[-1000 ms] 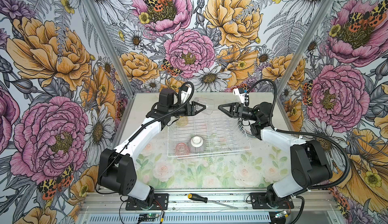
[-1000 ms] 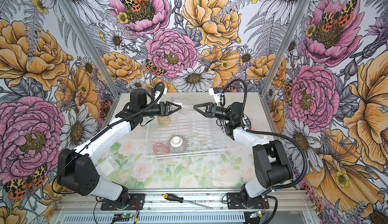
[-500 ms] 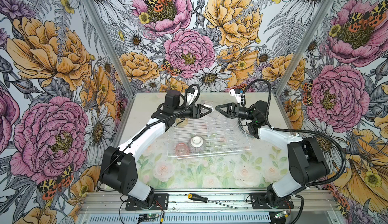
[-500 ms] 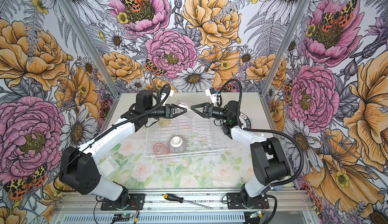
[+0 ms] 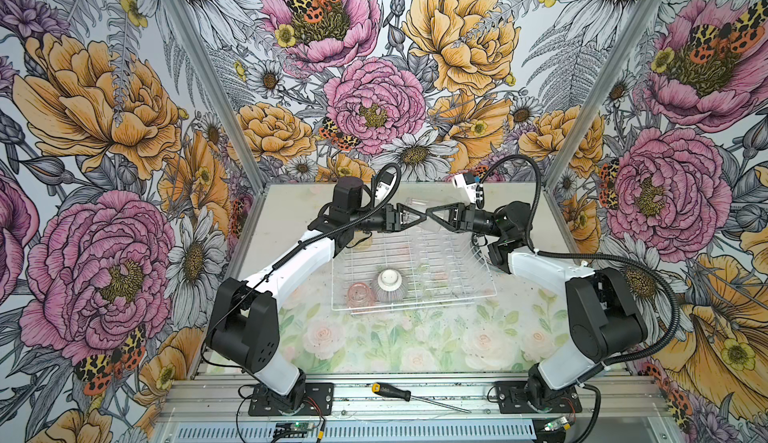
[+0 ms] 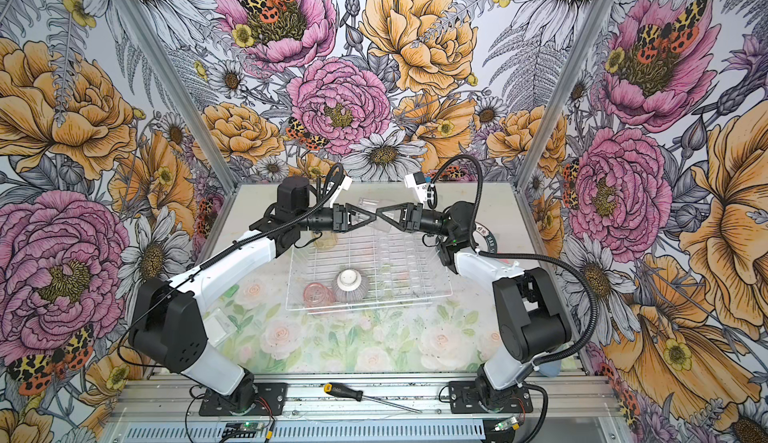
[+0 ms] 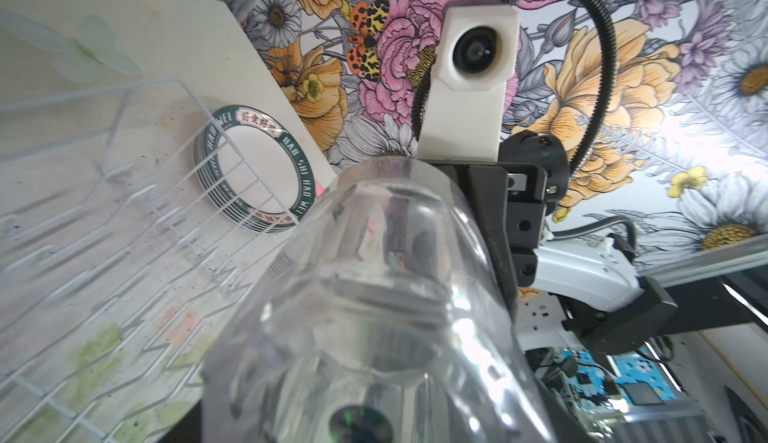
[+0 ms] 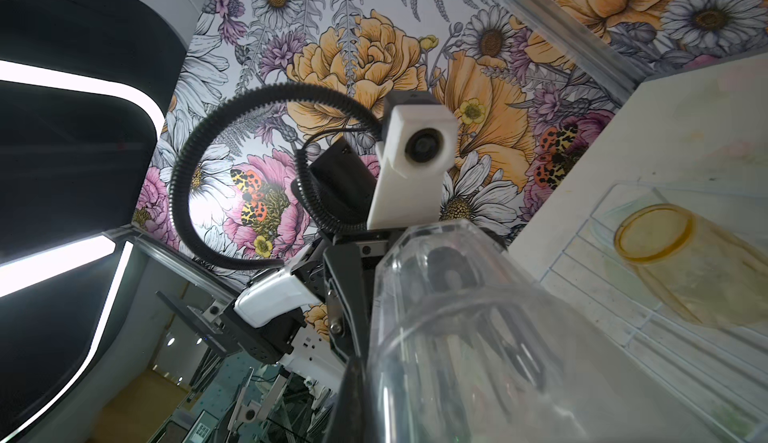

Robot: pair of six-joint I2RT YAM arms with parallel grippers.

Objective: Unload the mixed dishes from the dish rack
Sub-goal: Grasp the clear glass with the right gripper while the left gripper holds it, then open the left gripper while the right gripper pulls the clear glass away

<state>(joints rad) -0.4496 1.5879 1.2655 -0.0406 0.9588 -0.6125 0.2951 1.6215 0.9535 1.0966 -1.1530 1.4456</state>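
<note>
The clear tumbler (image 7: 374, 295) is held aloft at the centre of both top views, over the dish rack's (image 5: 440, 254) far edge, with its long axis left-right; mouth end indeterminate. The left gripper (image 5: 419, 217) clasps its body; the right gripper (image 5: 433, 221) is pinched tight on the opposite end.

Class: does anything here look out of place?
A screwdriver lies on the metal rail at the front of the rig. It is a tool, not a dish, and lies apart from the dish rack.
</note>
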